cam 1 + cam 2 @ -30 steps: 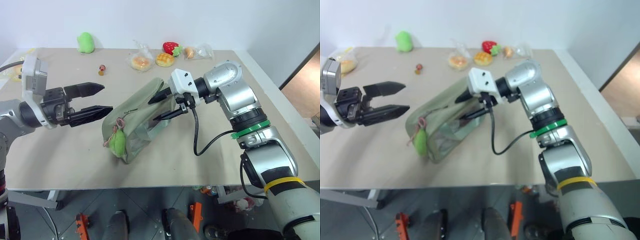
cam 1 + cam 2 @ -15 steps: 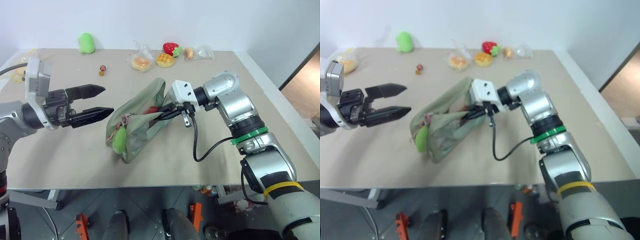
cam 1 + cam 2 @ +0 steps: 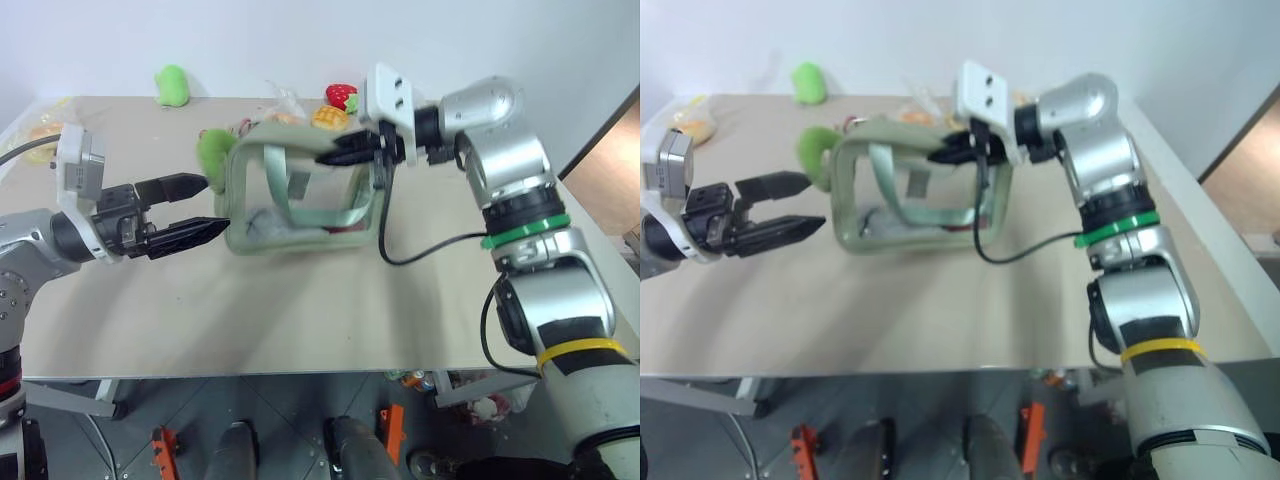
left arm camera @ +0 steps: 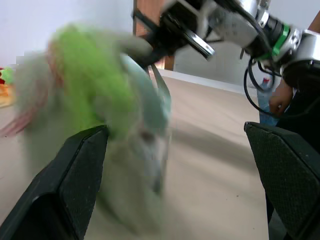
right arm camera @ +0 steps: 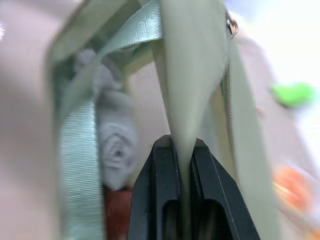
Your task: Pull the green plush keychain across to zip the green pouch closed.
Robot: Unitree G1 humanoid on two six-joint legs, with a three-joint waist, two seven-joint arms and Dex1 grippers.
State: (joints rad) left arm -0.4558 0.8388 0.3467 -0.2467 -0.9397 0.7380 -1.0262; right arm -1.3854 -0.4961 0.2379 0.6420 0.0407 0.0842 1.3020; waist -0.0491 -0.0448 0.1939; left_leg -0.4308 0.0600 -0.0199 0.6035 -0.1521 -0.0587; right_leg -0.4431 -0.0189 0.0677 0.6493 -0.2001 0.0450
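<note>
Jaws wide on my left gripper [image 3: 205, 206], which hangs level over the beige table [image 3: 300, 310] just beside the left end of the large boxy sage-green fabric pouch with clear plastic windows and green strap bands [image 3: 300, 190]. Nothing is between its fingers.

At that same left end, high on the pouch's corner, sits the small lime-green plush keychain charm [image 3: 212, 150]. It is just above and beyond my left fingertips, apart from them; the left wrist view shows it as a green blur close in front of the open fingers.

The pouch itself stands upright with its long side toward me, the window showing a grey bundle and something red inside.

Further right, my right gripper [image 3: 340, 155] is pinched tight on a fold of the pouch's top fabric at the right end; the right wrist view shows the sage cloth clamped between both black fingers.

I judge this the positioning step: the pouch is still being moved, the charm not yet taken. Next, my left gripper needs to rise slightly, close around the charm, then draw it rightward along the top zipper while the right hand holds firm.
</note>
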